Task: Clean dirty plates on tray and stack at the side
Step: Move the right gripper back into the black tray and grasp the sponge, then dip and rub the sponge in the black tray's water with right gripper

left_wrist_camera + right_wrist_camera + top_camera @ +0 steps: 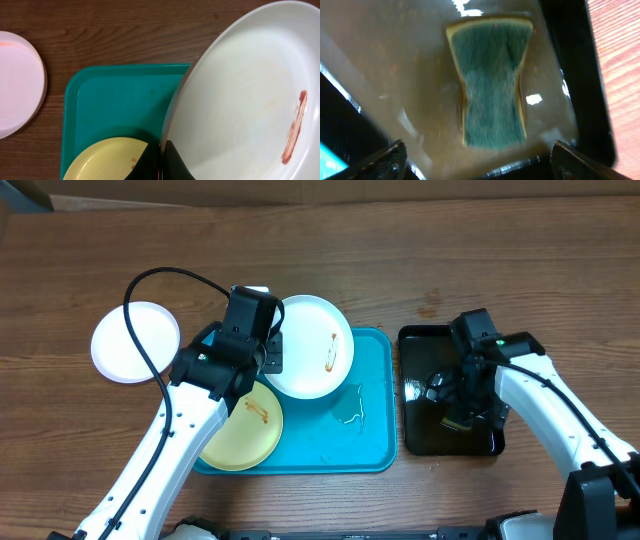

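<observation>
Right fingers (458, 412) spread, empty; sponge (492, 82) lay just ahead, centred between them, long axis running away from them. Left fingers (167, 160) pinched the smeared white plate (240, 100) by its rim.

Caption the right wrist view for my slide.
Open right gripper above a green-topped sponge lying in the wet black tray.

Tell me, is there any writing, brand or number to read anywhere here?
None can be read in any view.
The smeared white plate, the white plate on the table, the yellow plate, the turquoise tray, the black tray and the sponge are all plain.
The right arm shows only a small green light.
</observation>
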